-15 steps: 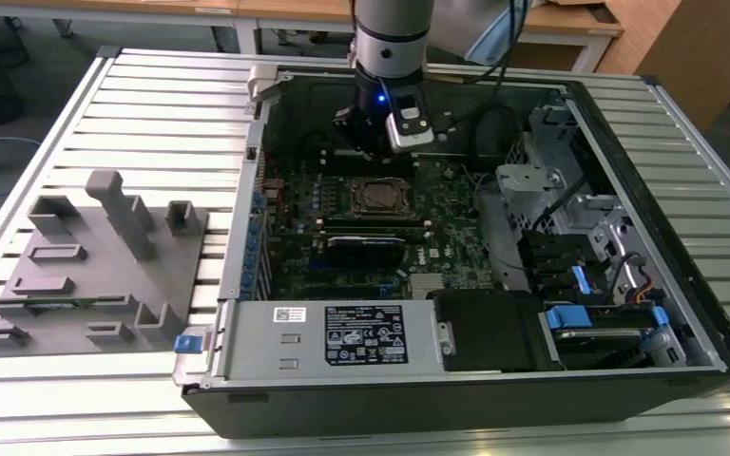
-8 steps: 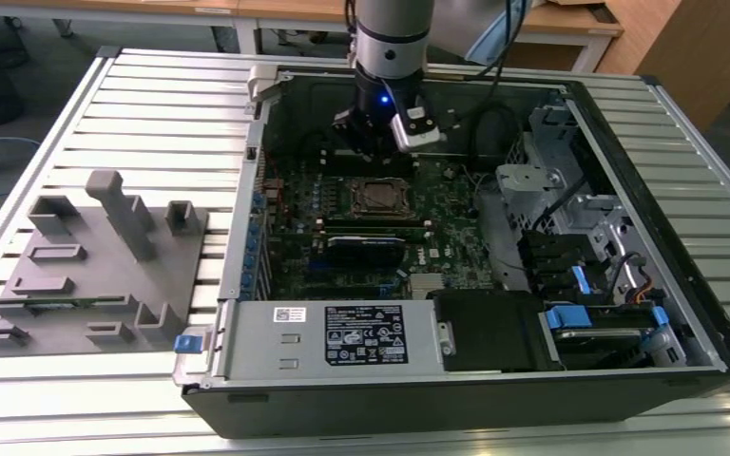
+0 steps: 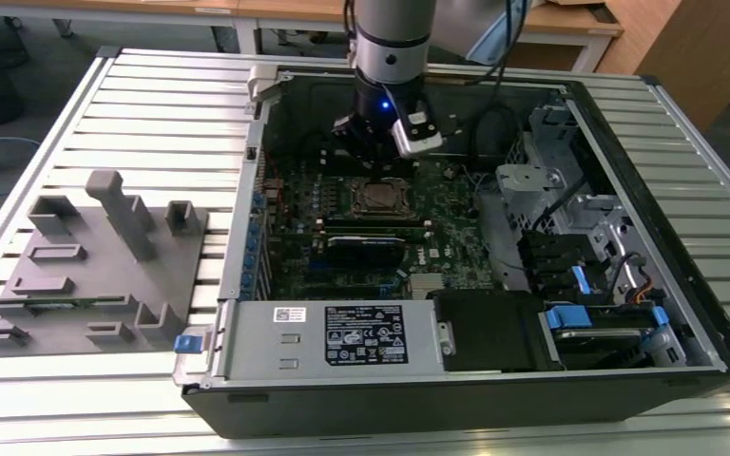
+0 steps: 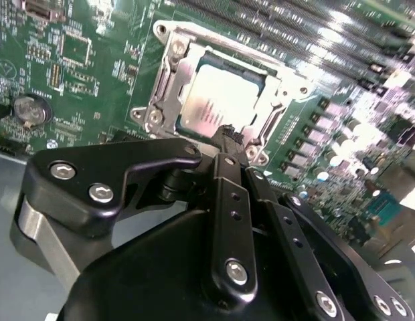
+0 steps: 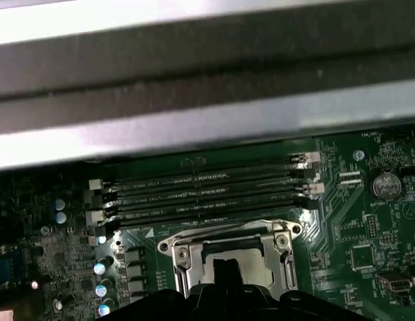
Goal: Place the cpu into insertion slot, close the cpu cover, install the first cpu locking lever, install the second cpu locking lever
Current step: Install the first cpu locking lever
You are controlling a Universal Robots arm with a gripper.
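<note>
Black linkage arms and silver screws of the gripper [image 4: 229,137] fill the foreground of the second wrist view; its fingertips sit together, holding nothing, directly above the near edge of the socket. Just beyond the tips lies the small flat square cpu with dull silver-grey metal top [image 4: 221,100], seated in the insertion slot. Thin square silver metal cpu cover [image 4: 169,75] lies flat around the chip, framing it through its window. Green motherboard [image 4: 94,73] surrounds the socket; the black memory slots [image 5: 207,190] run past the socket on its far side from the gripper. In the exterior view the gripper [image 3: 375,166] hangs inside the open black computer case [image 3: 467,399], which rests on the slatted metal bench [image 3: 163,114].
</note>
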